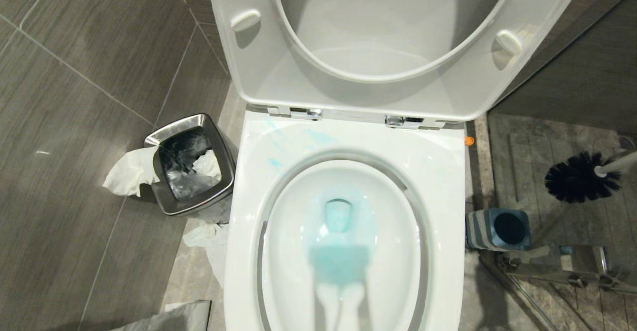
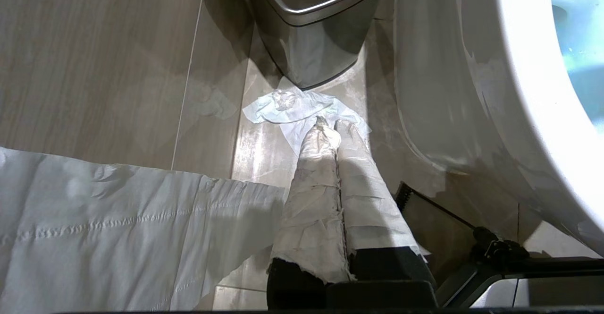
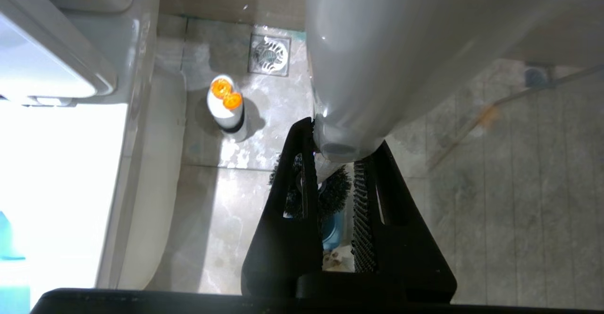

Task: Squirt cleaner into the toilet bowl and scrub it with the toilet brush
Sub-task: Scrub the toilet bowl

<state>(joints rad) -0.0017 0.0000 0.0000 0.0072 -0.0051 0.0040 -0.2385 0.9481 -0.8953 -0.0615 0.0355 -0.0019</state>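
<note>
Now | right gripper (image 3: 330, 163) jaws pinched brush (image 1: 580, 176), apparently above holder (image 1: 497, 229) | cleaner (image 1: 338, 266) in bowl (image 1: 343, 171) | left jaws pressed together | next: scrub.

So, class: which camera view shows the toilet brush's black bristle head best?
The head view: the whole bristle head shows in the air, right of the toilet bowl. The right wrist view shows only part of it, behind the right gripper. The left wrist view shows none.
</note>
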